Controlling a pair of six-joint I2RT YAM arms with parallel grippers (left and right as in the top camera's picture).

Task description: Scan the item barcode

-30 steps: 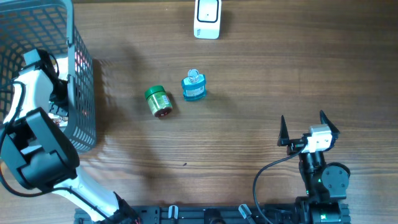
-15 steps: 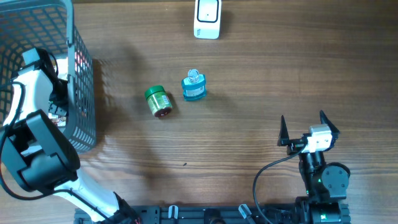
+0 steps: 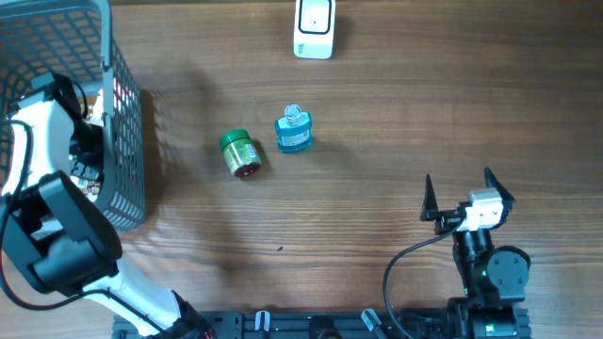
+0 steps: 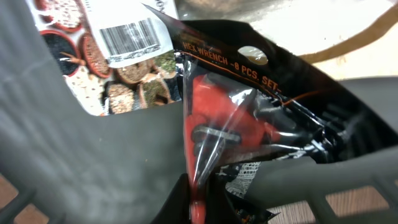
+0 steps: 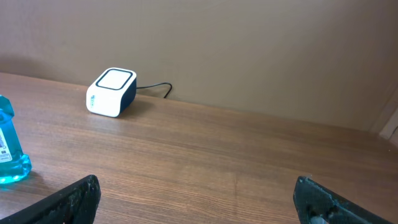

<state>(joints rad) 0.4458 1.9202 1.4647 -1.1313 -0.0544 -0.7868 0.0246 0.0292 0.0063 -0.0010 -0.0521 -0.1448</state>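
In the left wrist view my left gripper (image 4: 198, 206) is shut on the lower edge of a black and red hex wrench set packet (image 4: 242, 118), inside the grey basket (image 3: 127, 141). The red plastic edge is pinched between the jaws. Overhead, the left gripper (image 3: 87, 162) is down in the basket at the far left, with its wrist in plain view. The white scanner (image 3: 314, 28) stands at the table's far edge and is the white scanner (image 5: 112, 92) in the right wrist view. My right gripper (image 3: 460, 198) is open at the lower right, holding nothing.
A green jar (image 3: 239, 153) and a blue bottle (image 3: 293, 130) lie mid-table; the blue bottle (image 5: 9, 152) shows at the right wrist view's left edge. A food packet with a white barcode label (image 4: 130, 37) lies in the basket behind the wrench set.
The left jaws have closed onto the packet's edge. The left arm has shifted slightly in the basket. The right arm has not moved.
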